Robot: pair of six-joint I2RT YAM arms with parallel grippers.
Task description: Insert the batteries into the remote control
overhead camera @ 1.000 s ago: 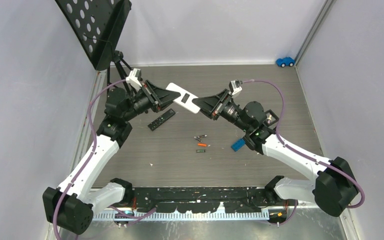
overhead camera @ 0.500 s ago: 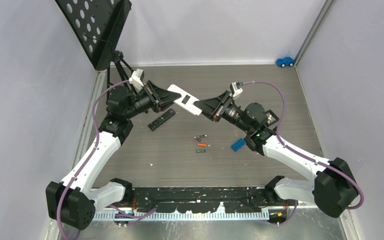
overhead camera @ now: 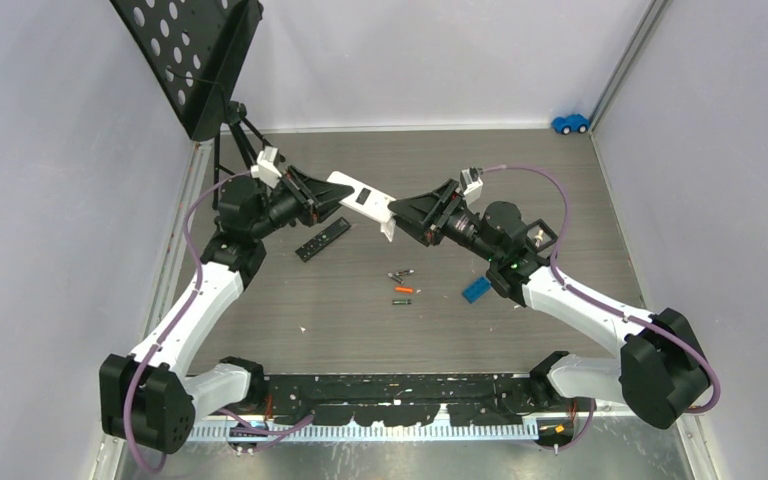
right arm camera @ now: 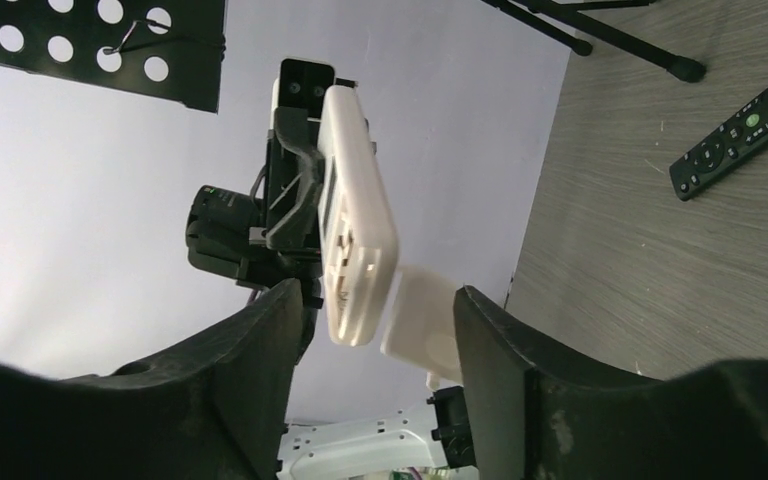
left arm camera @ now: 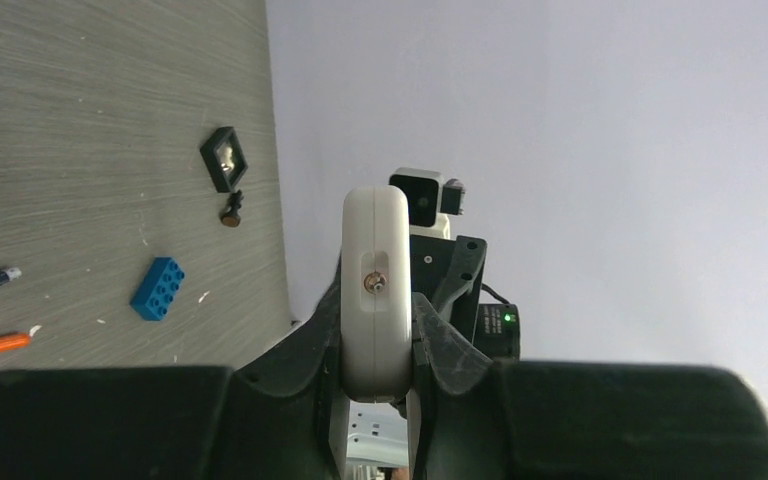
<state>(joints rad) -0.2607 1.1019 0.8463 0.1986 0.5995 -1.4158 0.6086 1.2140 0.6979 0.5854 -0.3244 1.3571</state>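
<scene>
- Pinching white remote [left arm camera: 375,230] by one end in left hand [left arm camera: 375,345], above counter [overhead camera: 520,180].
- Right hand [right arm camera: 378,300] spread around its other end and tilted white cover [right arm camera: 422,325].
- Below both hands, on open counter: batteries [overhead camera: 401,288], print too small to read.

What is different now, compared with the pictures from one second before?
The right claw opened and let go of the white remote; a white cover piece now hangs tilted off the remote's end. The left claw carried the remote slightly left and stays shut on it. The batteries, black remote and blue block did not move.
</scene>
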